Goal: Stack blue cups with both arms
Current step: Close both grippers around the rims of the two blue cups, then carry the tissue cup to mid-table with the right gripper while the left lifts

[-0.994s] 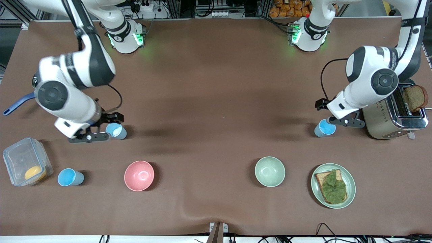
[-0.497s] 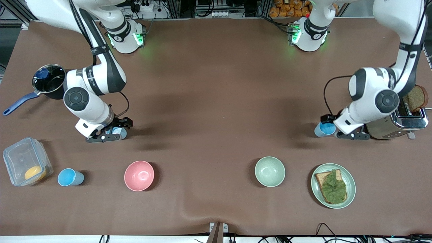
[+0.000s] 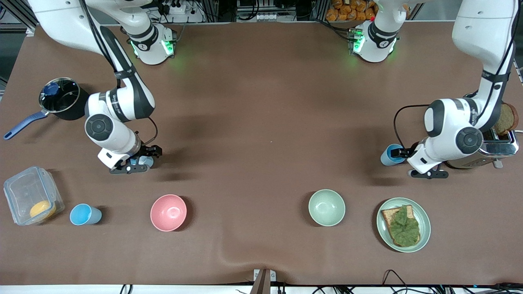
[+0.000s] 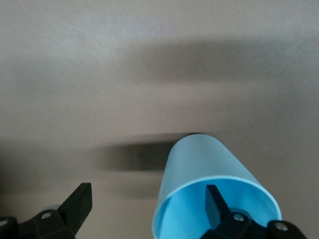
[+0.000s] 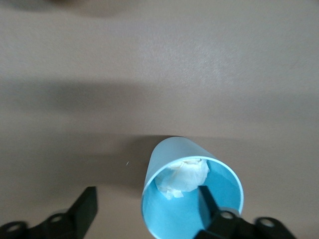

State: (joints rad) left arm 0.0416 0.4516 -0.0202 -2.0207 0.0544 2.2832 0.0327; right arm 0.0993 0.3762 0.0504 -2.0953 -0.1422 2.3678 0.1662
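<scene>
Left hand (image 3: 402, 161), right of the front frame: open, one finger (image 4: 215, 201) inside the cup (image 3: 388, 155), the other outside its wall. Right hand (image 3: 137, 162), left of frame: likewise open, straddling the rim of a paler cup (image 5: 192, 196); something white, apparently crumpled paper, lies inside. A third cup (image 3: 85, 214) stands lower left on the desk (image 3: 261, 102), untouched. Judgement: light, thin, smooth plastic; likely to tip or slip. Pinch the wall just under the rim, gently.

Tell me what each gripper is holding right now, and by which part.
Nothing is clamped yet. The left gripper and right gripper are open, each straddling the rim wall of a blue cup, one finger inside, one outside.
</scene>
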